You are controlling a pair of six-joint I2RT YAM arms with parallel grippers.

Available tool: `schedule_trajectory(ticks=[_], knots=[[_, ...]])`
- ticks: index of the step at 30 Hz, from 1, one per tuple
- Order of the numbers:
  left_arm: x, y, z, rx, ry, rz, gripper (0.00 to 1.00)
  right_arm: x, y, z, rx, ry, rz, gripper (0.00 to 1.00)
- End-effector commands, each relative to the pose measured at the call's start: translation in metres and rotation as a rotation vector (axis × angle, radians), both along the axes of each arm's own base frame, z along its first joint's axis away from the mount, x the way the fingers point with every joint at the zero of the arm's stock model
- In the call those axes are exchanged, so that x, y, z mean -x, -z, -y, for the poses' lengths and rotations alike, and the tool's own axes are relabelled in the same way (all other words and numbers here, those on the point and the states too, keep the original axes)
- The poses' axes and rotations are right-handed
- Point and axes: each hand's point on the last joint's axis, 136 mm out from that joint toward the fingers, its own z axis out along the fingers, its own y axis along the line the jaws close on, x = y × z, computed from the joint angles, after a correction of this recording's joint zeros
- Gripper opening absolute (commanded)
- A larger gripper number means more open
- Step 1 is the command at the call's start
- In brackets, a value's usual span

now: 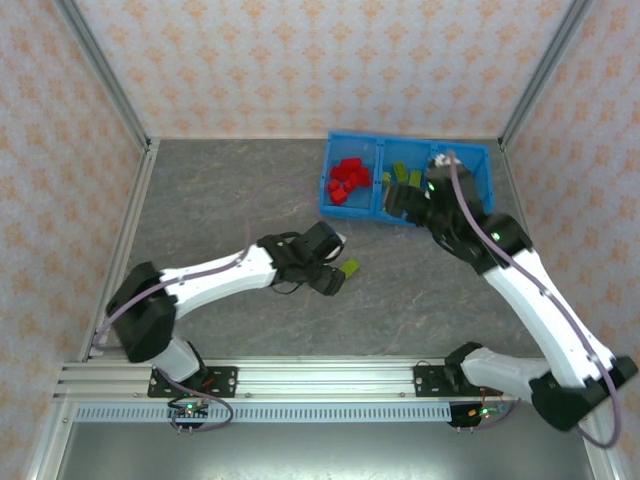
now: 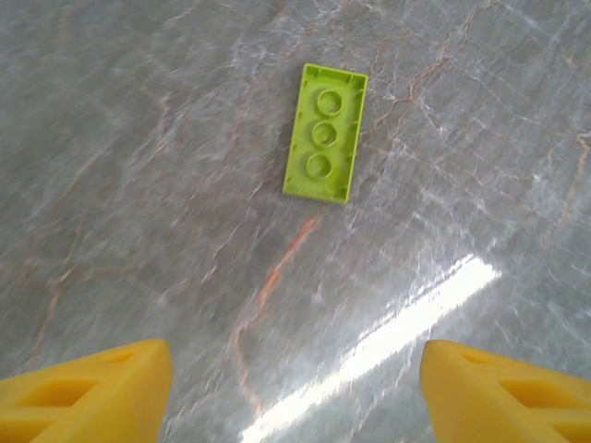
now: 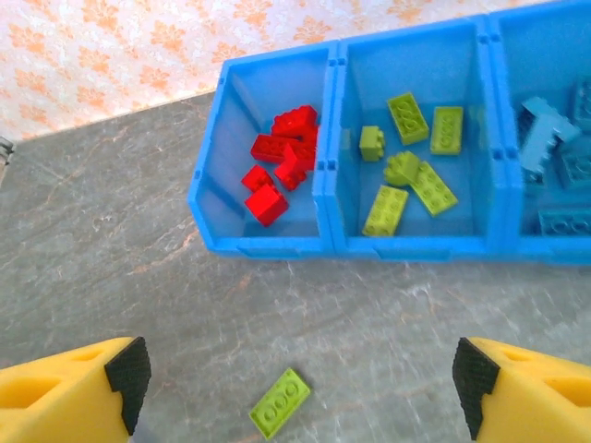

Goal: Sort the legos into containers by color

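**Item 1, loose brick.** One yellow-green brick (image 2: 324, 132) is lying flat on the grey marbled table (image 1: 220, 190), well apart from the bin and on its near side. In the left wrist view, its upper face is showing three round rings inside a raised rim. The right wrist view is catching the same brick low in the picture.

**Item 2, bin.** A bright blue bin (image 1: 325, 185) is sitting at the far right of the table, split into three compartments side by side.
- The left compartment is holding the red bricks (image 3: 282, 161), heaped together.
- The middle compartment is holding several yellow-green bricks (image 3: 411, 161), scattered over its floor.
- The right compartment is holding light blue bricks (image 3: 554, 157). In the top view the right arm is covering part of it.

**Item 3, left gripper.** The left gripper (image 2: 295, 397) is hovering over the table just beside the loose brick. Its yellow fingers (image 2: 83, 388) are standing wide apart and are gripping nothing.

**Item 4, right gripper.** The right gripper (image 3: 300, 369) is hanging above the table near the bin's front wall, facing the compartments. Its jaws are also spread wide and are carrying nothing.
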Motion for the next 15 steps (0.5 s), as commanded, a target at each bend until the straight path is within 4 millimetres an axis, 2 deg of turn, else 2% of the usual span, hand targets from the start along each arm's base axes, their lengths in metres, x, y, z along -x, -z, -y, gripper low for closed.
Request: schedule_trajectory(ticks=[1,5,8,11,15], knots=[[-0.014,0.008,0.027,-0.006,0.066,0.001,0.72,0.022,0.033,0.021,0.012,0.085,-0.092,0.89],[-0.028,0.033,0.041,-0.058,0.062,-0.035,0.71,0.041,0.042,0.031,0.008,0.1,-0.132,0.9],[-0.035,0.057,0.047,-0.108,0.059,-0.061,0.65,0.046,0.041,0.035,0.012,0.105,-0.138,0.9],[-0.04,0.074,0.049,-0.139,0.055,-0.075,0.52,0.047,0.041,0.034,0.008,0.104,-0.136,0.91],[-0.038,0.087,0.049,-0.15,0.055,-0.098,0.27,0.046,0.044,0.031,0.002,0.092,-0.15,0.91]])
